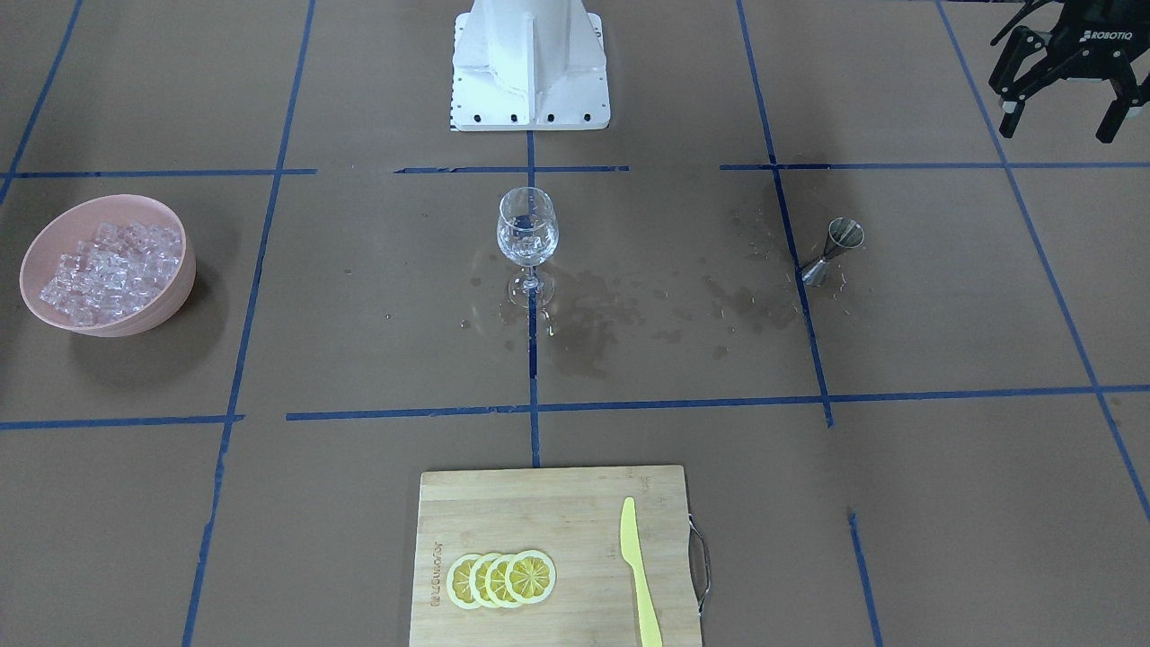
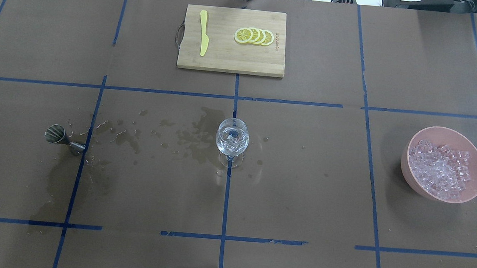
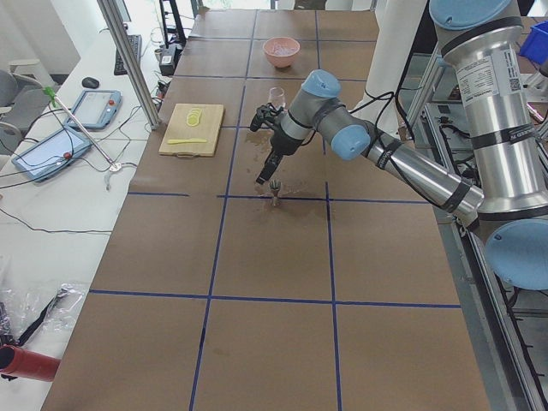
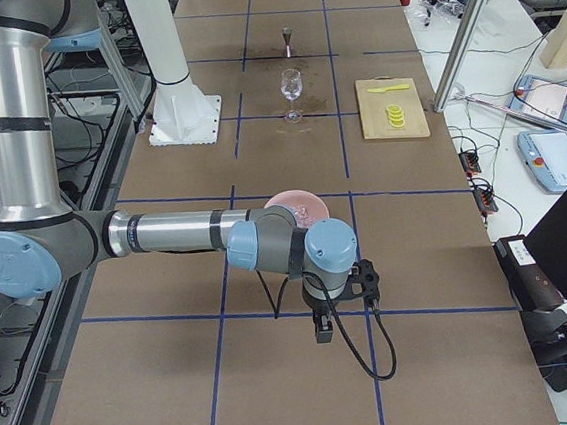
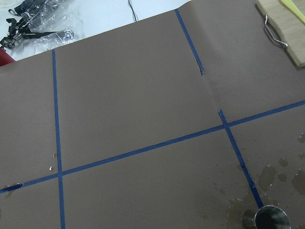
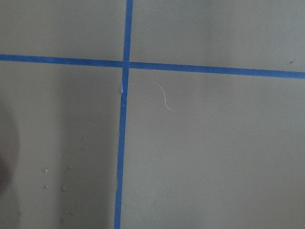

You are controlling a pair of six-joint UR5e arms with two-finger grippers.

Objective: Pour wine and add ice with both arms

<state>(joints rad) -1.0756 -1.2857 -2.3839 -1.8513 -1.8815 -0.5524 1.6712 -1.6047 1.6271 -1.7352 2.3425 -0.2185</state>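
Four lemon slices (image 1: 501, 580) and one yellow knife (image 1: 640, 575) lie on one wooden board (image 1: 539, 503) at the counter's (image 1: 943, 503) near edge. Toward its left edge, one pink bowl (image 1: 99, 211) holds the ice (image 1: 108, 270), too many cubes to count. One wine glass (image 1: 527, 238) stands mid-counter, one steel jigger (image 1: 832, 253) further right. Over the far right corner hangs the left gripper (image 1: 1060, 126), fingers apart; the right gripper's fingers are apart too.

A wine glass (image 2: 232, 138) is standing mid-bench (image 2: 302, 190), with wet patches (image 2: 204, 135) lying beside it. The ice (image 2: 440, 169) is filling a pink bowl (image 2: 405, 166). A steel jigger (image 2: 57, 135) is sitting well apart.
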